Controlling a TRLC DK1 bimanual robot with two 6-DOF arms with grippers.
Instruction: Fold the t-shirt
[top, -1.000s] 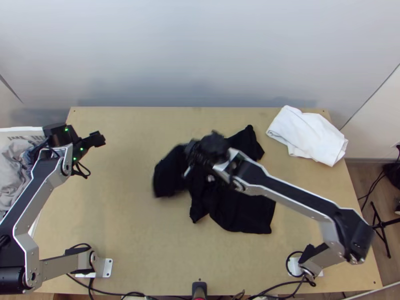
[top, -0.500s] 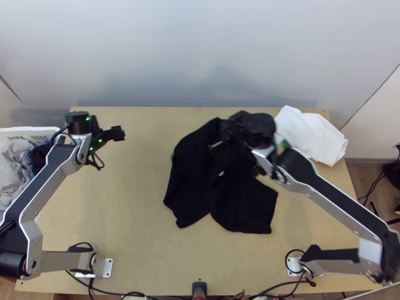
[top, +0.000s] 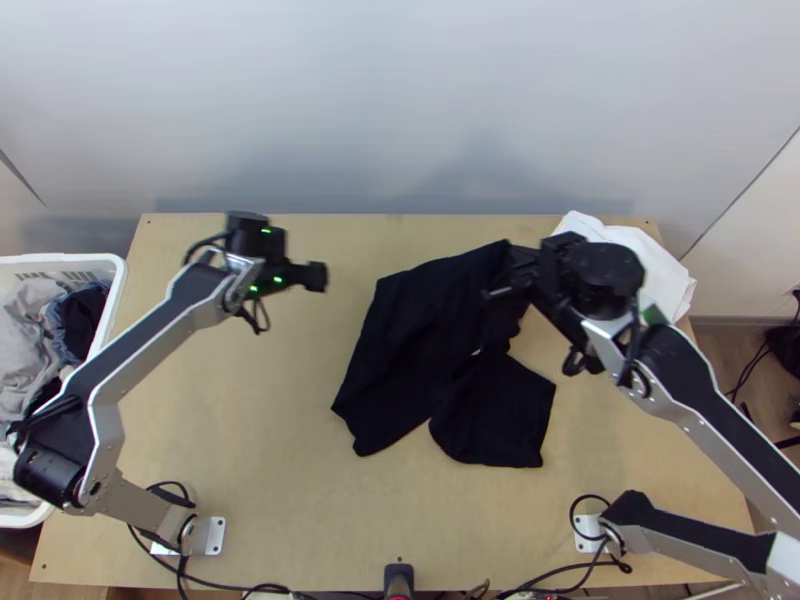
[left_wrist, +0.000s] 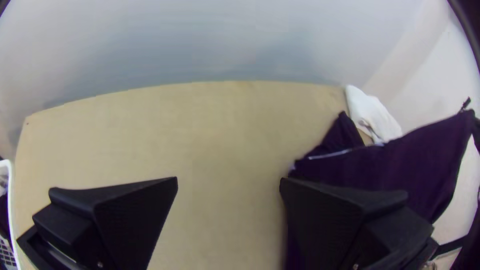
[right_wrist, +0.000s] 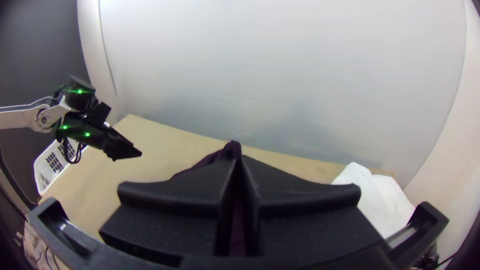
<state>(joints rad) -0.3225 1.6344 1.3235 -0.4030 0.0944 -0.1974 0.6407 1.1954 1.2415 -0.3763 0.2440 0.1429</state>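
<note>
On lt wood table (top: 250, 400), blk tee (top: 430, 340); wht basket (top: 118, 285) beside; pale wall (top: 400, 100) behind.

free tabletop (top: 260, 420) left, shirt (top: 430, 340) blocking centre

Bright diffuse light, soft shadows on the wall, bent edges, dark corners.
</note>
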